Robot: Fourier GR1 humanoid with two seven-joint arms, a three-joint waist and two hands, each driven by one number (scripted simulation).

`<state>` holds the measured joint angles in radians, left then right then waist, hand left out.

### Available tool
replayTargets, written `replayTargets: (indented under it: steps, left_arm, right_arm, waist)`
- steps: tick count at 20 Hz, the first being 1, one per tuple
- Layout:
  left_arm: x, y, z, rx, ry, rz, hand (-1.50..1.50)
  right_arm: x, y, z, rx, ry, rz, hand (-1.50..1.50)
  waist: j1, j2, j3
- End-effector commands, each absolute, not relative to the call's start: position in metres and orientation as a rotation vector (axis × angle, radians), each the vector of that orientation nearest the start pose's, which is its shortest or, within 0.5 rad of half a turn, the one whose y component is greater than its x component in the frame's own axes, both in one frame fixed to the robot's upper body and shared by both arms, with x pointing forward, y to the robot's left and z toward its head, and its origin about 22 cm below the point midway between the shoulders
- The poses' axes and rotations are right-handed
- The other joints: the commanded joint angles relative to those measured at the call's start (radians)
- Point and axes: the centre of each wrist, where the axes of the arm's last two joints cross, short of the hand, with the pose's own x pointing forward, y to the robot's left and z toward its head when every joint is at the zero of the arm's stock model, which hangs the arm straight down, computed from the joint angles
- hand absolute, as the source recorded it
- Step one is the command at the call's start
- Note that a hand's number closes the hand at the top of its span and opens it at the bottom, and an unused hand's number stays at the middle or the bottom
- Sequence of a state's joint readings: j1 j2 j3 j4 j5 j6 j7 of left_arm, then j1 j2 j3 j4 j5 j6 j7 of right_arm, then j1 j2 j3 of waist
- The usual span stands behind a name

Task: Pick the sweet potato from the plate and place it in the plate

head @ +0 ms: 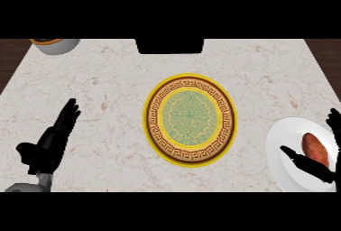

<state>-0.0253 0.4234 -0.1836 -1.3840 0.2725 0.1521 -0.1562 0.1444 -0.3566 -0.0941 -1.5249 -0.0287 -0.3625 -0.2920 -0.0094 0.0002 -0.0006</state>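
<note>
Sweet potato (pixel 315 148) lying on white plate (pixel 288 155), right hand (pixel 313 168) spread around it, not yet clasping; left hand (pixel 52 140) held open edge-on, fingers straight.

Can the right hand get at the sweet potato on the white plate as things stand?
Probably yes. The right hand already brackets the sweet potato on the white plate, thumb on one side and fingers beyond it, open, with nothing lying between.

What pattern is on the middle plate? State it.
The middle plate has a yellow rim, a brown Greek-key band and a green ornamented centre, seen in the head view.
</note>
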Motion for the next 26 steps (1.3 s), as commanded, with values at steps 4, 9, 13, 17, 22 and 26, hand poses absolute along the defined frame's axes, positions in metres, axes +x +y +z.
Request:
replayTargets:
  steps: [4, 9, 13, 17, 22, 26]
  left_arm:
    - [0.248, 0.318, -0.010, 0.177, -1.523, -0.131, 0.00]
    - [0.255, 0.301, -0.013, 0.169, -1.519, -0.141, 0.00]
    - [0.243, 0.291, -0.025, 0.160, -1.510, -0.146, 0.00]
    - [0.255, 0.305, -0.022, 0.162, -1.528, -0.149, 0.00]
    - [0.256, 0.292, -0.022, 0.145, -1.506, -0.141, 0.00]
    - [0.257, 0.293, -0.014, 0.145, -1.526, -0.141, 0.00]
  right_arm:
    - [0.162, -0.376, 0.022, -0.890, -1.474, 0.162, -1.50]
    - [0.153, -0.388, 0.044, -0.904, -1.241, 0.373, -1.50]
    - [0.153, -0.397, 0.072, -0.863, -1.081, 0.490, -1.50]
    - [0.178, -0.371, 0.080, -0.819, -1.022, 0.454, -1.50]
    - [0.195, -0.391, 0.073, -0.842, -0.908, 0.496, -1.50]
    - [0.182, -0.394, 0.064, -0.857, -0.810, 0.573, -1.50]
  waist:
    - [-0.002, -0.001, -0.002]
    - [0.000, 0.002, -0.002]
    - [0.005, -0.001, -0.001]
    - [0.009, 0.001, -0.001]
    - [0.013, 0.001, 0.001]
    - [0.010, 0.000, 0.001]
